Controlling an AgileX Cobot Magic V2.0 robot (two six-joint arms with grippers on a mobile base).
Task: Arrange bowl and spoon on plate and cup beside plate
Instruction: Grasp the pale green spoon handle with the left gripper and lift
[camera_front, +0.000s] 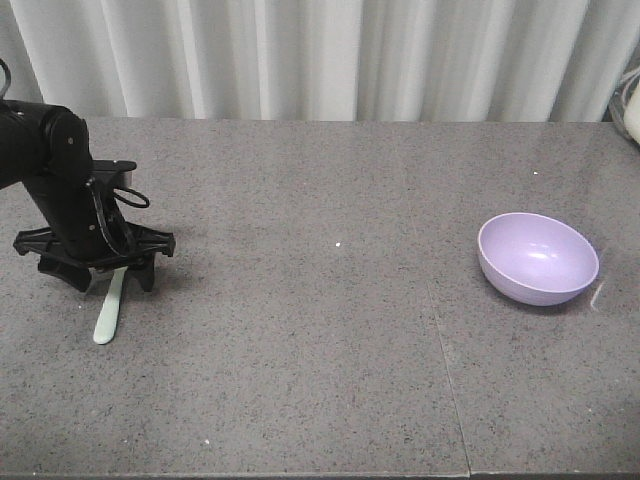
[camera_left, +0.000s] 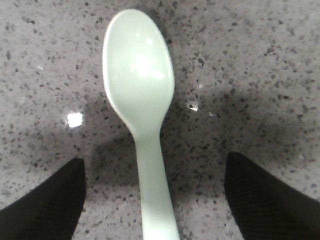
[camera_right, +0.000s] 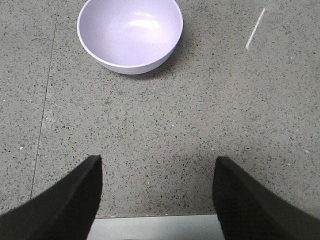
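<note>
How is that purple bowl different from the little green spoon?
The bowl is lavender; the spoon is pale mint green. The bowl is round and deep; the spoon is slim with a straight handle. The left tool stands open astride the spoon's handle, while the bowl sits alone at the other end, the open right tool short of it. Both rest on the grey speckled table, and both look empty.
</note>
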